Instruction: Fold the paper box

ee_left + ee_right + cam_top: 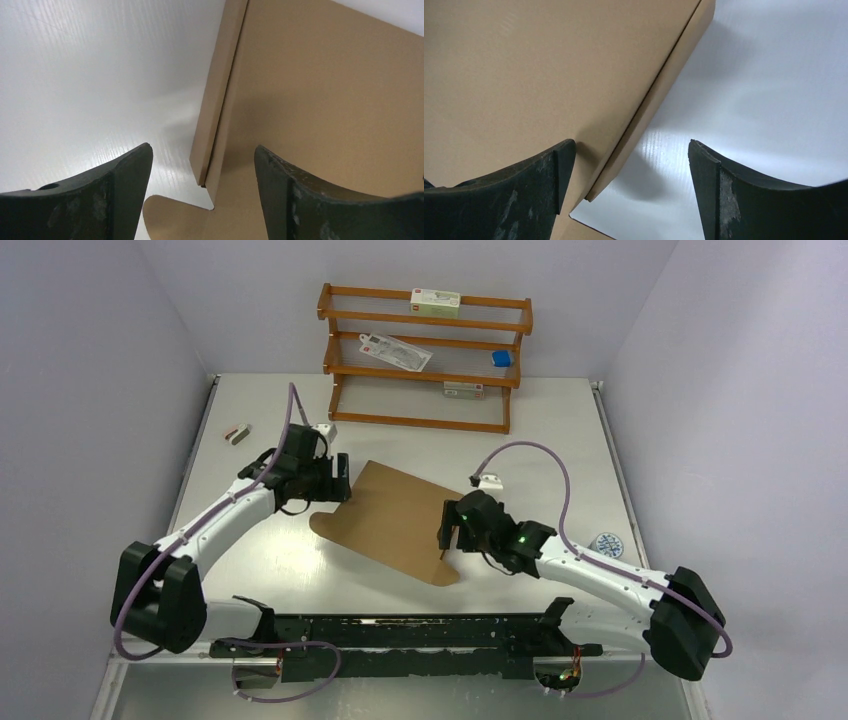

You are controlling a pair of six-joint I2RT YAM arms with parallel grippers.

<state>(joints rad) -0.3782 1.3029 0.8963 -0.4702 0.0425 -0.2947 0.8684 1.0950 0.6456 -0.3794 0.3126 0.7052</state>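
One paper box (pixel 395 515) (one rack (pixel 440 373))

The paper box (pixel 395 520) is a plain brown cardboard box with a smooth, unprinted face, lying mostly folded up and askew on the middle of the white desk (pixel 560 440), its long axis running from far left to near right. A rounded tab (pixel 325 525) sticks out from the lid at its left corner, and its near end (pixel 440 575) is rounded as well. Along each short edge a narrow side wall, the left one (pixel 215 100) and the right one (pixel 659 95), stands under the lid, parted from it by a dark gap, and casts a shadow on the desk beside it.
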